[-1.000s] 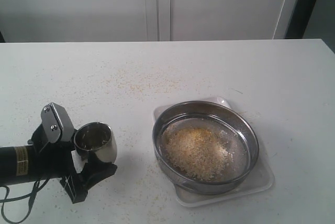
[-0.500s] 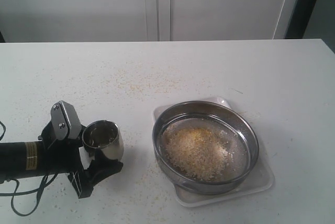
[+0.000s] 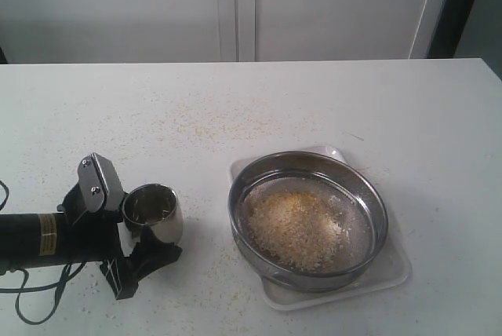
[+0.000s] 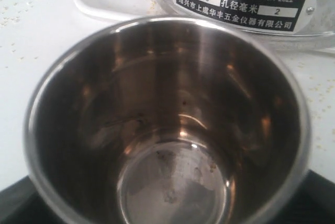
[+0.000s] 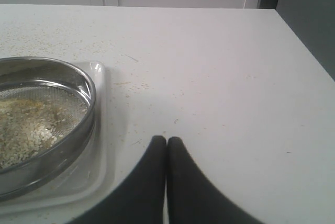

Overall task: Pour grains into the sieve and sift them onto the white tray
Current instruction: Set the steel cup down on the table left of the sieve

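grains (image 3: 296, 228) heaped in sieve (image 3: 307, 220), atop white tray (image 3: 392, 270)

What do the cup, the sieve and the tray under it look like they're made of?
Cup: polished metal, likely stainless steel; mirror-like reflections inside and out. Sieve: the same shiny steel look on its rim, with fine grey mesh. White tray: glossy white, probably plastic, though enamel or ceramic can't be ruled out.

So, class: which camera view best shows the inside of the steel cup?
The left wrist view: it looks straight into the cup, bare bottom visible. The exterior view shows it small, from outside; the right wrist view misses it.
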Available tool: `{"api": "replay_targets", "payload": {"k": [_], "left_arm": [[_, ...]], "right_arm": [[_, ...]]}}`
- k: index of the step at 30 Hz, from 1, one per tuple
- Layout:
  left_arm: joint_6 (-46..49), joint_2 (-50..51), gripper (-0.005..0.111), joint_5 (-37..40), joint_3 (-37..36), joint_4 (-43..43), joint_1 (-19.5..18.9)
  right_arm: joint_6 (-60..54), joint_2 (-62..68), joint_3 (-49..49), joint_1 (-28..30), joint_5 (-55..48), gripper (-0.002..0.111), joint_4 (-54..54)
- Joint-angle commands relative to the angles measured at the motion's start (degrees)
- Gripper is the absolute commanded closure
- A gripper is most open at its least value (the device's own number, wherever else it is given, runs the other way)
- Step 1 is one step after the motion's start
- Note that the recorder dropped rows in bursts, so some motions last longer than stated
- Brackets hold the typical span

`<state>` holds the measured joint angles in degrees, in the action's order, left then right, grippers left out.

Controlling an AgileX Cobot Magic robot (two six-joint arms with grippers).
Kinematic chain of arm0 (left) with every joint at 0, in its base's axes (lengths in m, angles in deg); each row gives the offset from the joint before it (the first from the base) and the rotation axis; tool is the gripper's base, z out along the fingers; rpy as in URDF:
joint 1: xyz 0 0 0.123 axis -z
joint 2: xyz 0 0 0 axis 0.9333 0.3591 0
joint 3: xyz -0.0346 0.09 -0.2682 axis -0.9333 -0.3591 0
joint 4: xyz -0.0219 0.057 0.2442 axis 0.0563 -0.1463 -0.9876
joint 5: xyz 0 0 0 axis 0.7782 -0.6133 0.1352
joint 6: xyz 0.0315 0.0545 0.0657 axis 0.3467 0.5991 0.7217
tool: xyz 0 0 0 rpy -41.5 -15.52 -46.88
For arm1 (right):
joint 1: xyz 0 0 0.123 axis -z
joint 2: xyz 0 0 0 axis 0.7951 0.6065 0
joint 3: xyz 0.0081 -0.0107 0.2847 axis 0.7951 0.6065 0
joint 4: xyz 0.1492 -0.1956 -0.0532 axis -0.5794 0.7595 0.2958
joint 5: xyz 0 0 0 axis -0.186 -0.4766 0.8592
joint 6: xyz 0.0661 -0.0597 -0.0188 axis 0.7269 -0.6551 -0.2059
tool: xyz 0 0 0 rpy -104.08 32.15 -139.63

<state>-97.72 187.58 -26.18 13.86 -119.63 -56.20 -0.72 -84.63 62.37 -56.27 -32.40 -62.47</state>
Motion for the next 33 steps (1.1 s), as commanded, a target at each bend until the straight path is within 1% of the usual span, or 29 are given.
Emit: {"api": "replay_targets", "payload": {"k": [1,2,5,10,33], "left_arm": [[-0.27,-0.18,0.034,-0.23,0.0,-0.39,-0.07],[-0.27,-0.18,0.03,-0.23,0.0,-0.12,-0.07],[-0.27,-0.18,0.024,-0.23,0.0,0.66,-0.07],[-0.04,-0.18,0.018,-0.23,0.0,1.84,-0.07],[-0.04,-0.18,0.018,-1.47,0.0,1.74,-0.07]], "right_arm": [[0.05,-0.28,0.34,0.16,0.79,0.108,0.09],[0.05,-0.28,0.34,0.16,0.79,0.108,0.09],[0.05,-0.28,0.34,0.16,0.79,0.108,0.09],[0.05,-0.28,0.34,0.16,0.79,0.108,0.09],[0.05,-0.28,0.34,0.16,0.79,0.108,0.09]]}}
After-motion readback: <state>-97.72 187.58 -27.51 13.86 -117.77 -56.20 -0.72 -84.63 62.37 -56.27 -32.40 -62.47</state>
